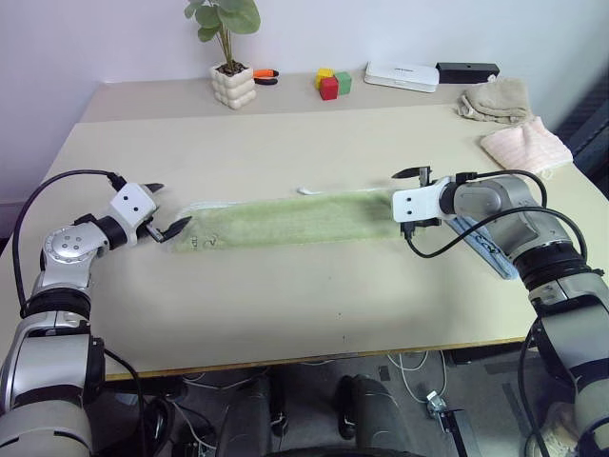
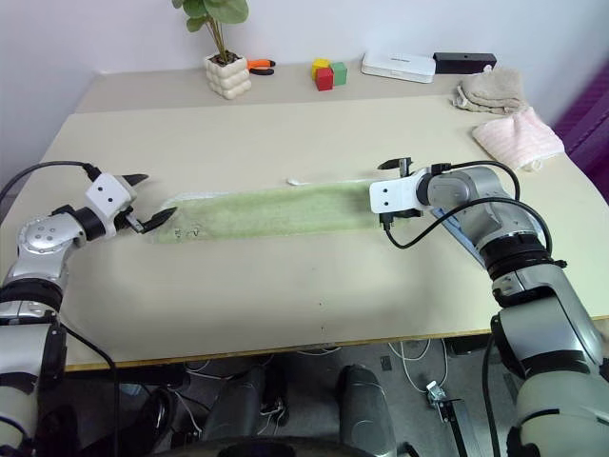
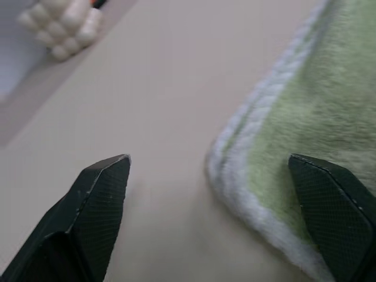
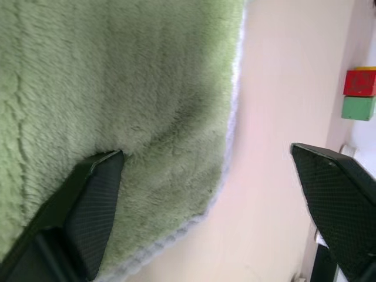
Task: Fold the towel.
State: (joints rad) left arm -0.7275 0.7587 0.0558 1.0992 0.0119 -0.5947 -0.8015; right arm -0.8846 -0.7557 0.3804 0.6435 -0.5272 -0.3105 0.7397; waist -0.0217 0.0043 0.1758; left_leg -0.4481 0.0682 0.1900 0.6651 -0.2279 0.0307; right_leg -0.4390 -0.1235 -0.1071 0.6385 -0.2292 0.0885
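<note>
The towel (image 1: 285,219) is a light green terry strip with white edging, lying flat and lengthwise across the middle of the table. A small dark mark shows near its left end. My left gripper (image 1: 168,207) is open at that left end. In the left wrist view the towel's corner (image 3: 264,153) lies between its fingers, one finger (image 3: 335,211) over the cloth and the other over bare table. My right gripper (image 1: 405,202) is open at the towel's right end. In the right wrist view one finger (image 4: 88,205) rests over the green cloth (image 4: 117,88). Neither gripper holds anything.
Along the back edge stand a potted plant (image 1: 233,84), an orange-handled tool (image 1: 265,75), coloured blocks (image 1: 332,83), a white box (image 1: 402,75) and a black box (image 1: 467,71). A beige cloth (image 1: 497,99) and a pink cloth (image 1: 525,145) lie back right. A light blue cloth (image 1: 490,249) lies under my right arm.
</note>
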